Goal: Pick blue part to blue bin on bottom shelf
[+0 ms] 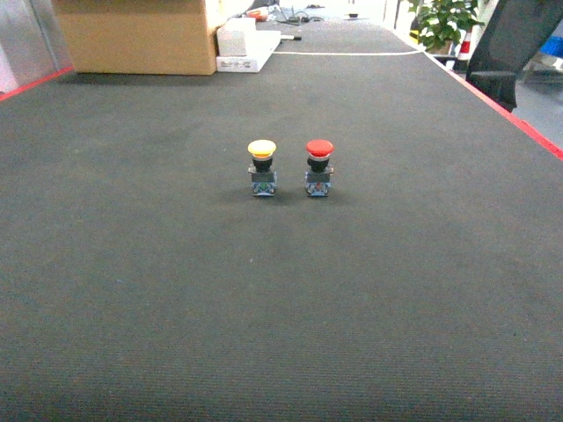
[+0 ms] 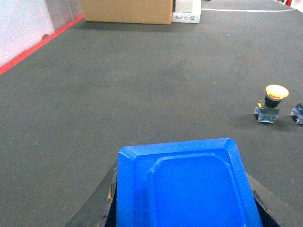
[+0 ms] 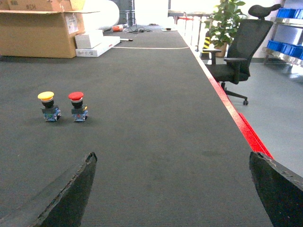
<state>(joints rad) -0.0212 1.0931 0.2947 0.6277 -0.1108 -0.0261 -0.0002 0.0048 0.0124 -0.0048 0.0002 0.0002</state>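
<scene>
Two push-buttons stand side by side on the dark mat (image 1: 132, 290) ahead of me, a yellow-capped button (image 1: 262, 166) on the left and a red-capped button (image 1: 318, 166) just beside it on the right, both upright and not touching. From the left wrist camera I see the left gripper (image 2: 184, 208) with its dark fingers (image 2: 97, 208) pinching the blue part (image 2: 184, 189) between them; the part fills the lower middle of that view, held above the mat. On the right wrist camera, the right gripper (image 3: 173, 189) has its fingers (image 3: 71, 194) spread wide with only mat between them. I can make out a cardboard box (image 1: 136, 35) at the far left and a black office chair (image 3: 236, 52) off the mat's red-edged right side.
</scene>
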